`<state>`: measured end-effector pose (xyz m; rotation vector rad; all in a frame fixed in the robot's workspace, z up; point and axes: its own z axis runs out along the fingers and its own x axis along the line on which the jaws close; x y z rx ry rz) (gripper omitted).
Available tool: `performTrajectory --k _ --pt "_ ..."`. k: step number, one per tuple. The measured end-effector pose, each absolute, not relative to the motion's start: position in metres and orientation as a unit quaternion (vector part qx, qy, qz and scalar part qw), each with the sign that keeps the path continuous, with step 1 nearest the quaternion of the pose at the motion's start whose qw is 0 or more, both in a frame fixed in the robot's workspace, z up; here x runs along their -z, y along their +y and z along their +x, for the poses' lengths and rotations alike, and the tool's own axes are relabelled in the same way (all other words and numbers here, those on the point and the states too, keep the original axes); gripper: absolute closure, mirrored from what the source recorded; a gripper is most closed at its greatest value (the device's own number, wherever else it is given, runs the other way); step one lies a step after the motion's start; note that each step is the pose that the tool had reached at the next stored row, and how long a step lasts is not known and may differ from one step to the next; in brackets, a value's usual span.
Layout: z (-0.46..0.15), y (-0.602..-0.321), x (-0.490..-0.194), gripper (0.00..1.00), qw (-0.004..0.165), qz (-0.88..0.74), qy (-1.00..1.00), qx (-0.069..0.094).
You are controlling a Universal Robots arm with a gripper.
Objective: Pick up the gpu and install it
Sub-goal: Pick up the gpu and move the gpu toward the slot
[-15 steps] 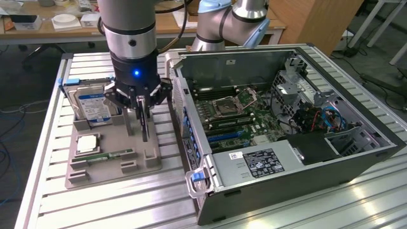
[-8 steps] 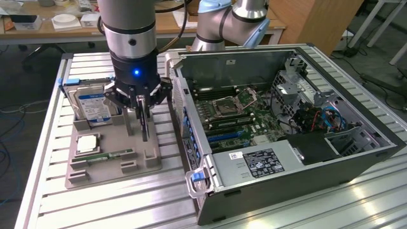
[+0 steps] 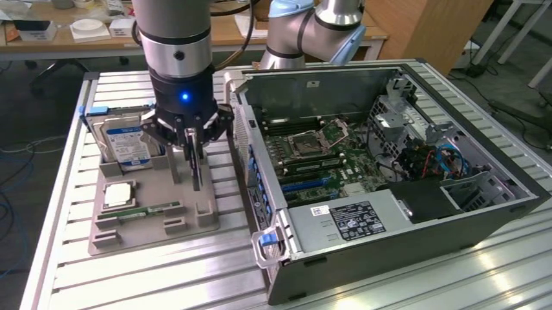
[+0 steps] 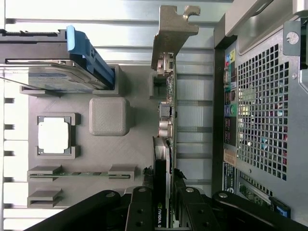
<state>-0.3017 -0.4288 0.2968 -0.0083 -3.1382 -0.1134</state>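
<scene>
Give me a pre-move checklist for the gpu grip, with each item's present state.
1. gpu between the gripper fingers: ok, one finger sits on each face of the card.
2. Card on edge, silver bracket at the end away from the gripper: ok.
3. Card lifted free of the tray: cannot tell.
4. Hard drive apart from the card: ok.
5. Computer case side open, motherboard exposed: ok.
6. Expansion slot free of obstructions: cannot tell.
</scene>
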Motion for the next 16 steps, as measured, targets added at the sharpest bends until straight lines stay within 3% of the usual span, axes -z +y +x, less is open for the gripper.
performTrajectory --k 16 --pt "-0.3017 -0.4288 -0.3002 0.74 0.001 -0.003 -0.999 0.036"
